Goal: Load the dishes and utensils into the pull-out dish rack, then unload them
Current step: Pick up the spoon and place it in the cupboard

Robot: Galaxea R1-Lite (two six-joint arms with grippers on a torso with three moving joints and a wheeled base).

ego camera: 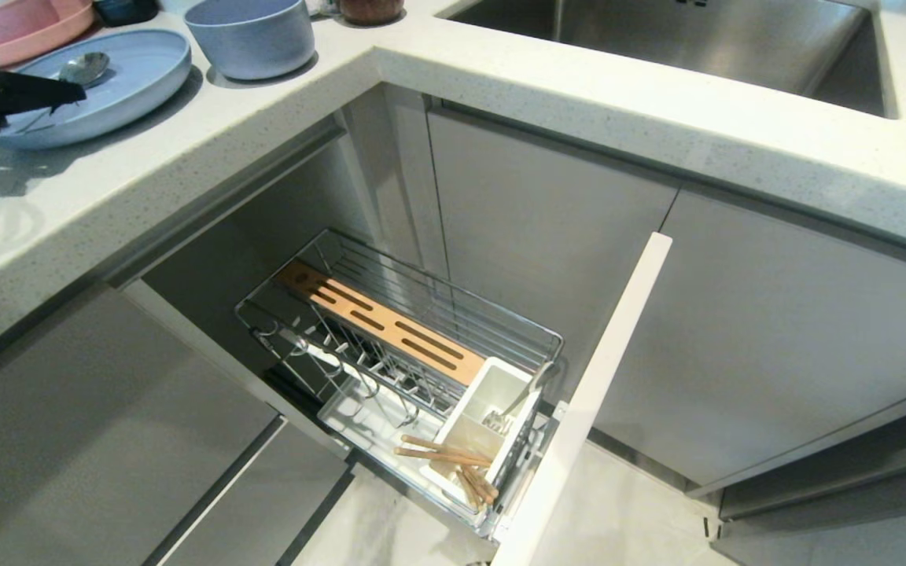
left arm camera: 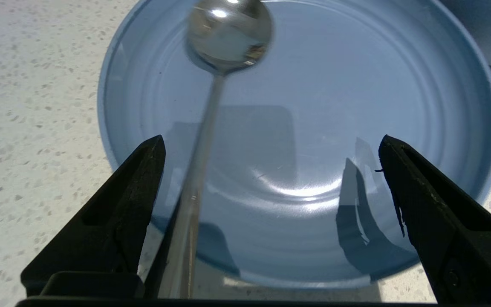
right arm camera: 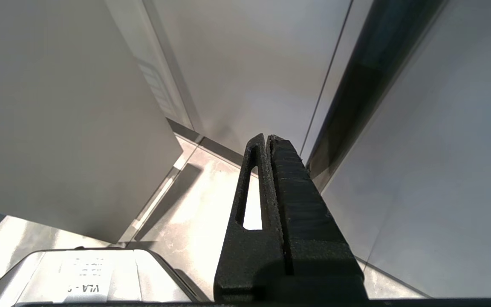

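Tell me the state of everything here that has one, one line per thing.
Pull-out dish rack: pulled out, prongs bare.
White cutlery caddy: holds chopsticks and a utensil.
Spoon: lying on the blue plate.
Blue bowl: upright on the counter.
Left gripper: open, straddling the spoon handle.
Right gripper: shut, parked low.

The left gripper (left arm camera: pixel 271 145) has two matte black fingers (left arm camera: pixel 117 213) shaped like tapering wedges with pointed tips and a shallow hollow in each outer face. A white label with dark print sits on its body in the head view. The right gripper (right arm camera: pixel 268 138) has ribbed black fingers, one pierced by a long slot, beside a pale grey housing (right arm camera: pixel 88 273) carrying a printed label.
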